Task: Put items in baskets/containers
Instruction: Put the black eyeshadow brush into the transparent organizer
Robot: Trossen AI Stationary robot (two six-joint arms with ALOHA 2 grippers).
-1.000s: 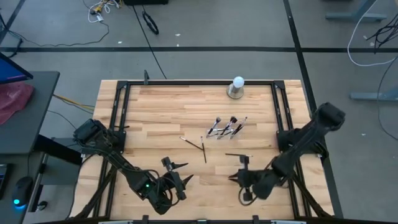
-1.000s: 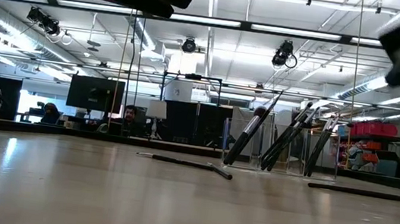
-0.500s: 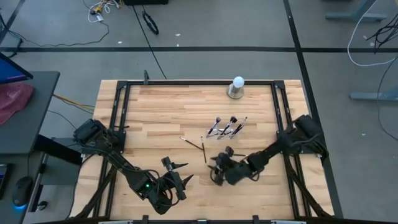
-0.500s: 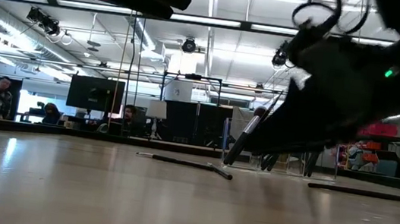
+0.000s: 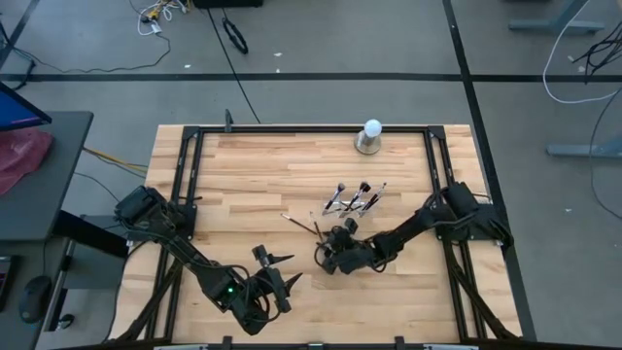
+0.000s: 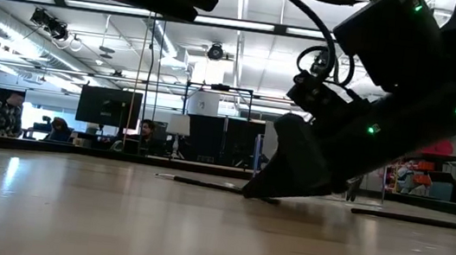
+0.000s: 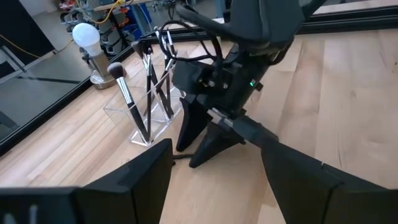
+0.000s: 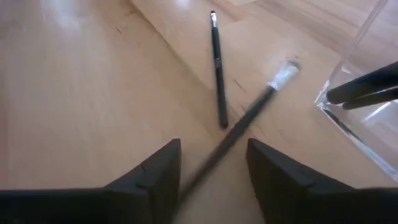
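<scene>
A clear holder (image 5: 352, 202) stands mid-table with several brushes leaning in it, also seen in the left wrist view (image 7: 146, 118). Two loose brushes lie on the wood left of it, a thin dark one (image 8: 217, 68) and a dark one with a silver ferrule (image 8: 249, 121). My right gripper (image 5: 322, 255) is low over the table and open. Its fingers (image 8: 155, 174) stand on either side of the ferrule brush's handle end and nudge it. My left gripper (image 5: 283, 267) waits open near the table's front edge.
A white ball on a grey round base (image 5: 370, 136) stands at the far edge. Another dark brush (image 6: 417, 219) lies on the table to the right, under my right arm. Black frame rails (image 5: 185, 175) run along the table's sides. Bare wood lies to the left.
My right gripper has swung from the near right part of the table toward its middle and down, rolling and tipping as it went. It now stands low over the loose brushes by the holder. The holder has stayed where it was, but the loose brush between the gripper's fingers has shifted a little.
</scene>
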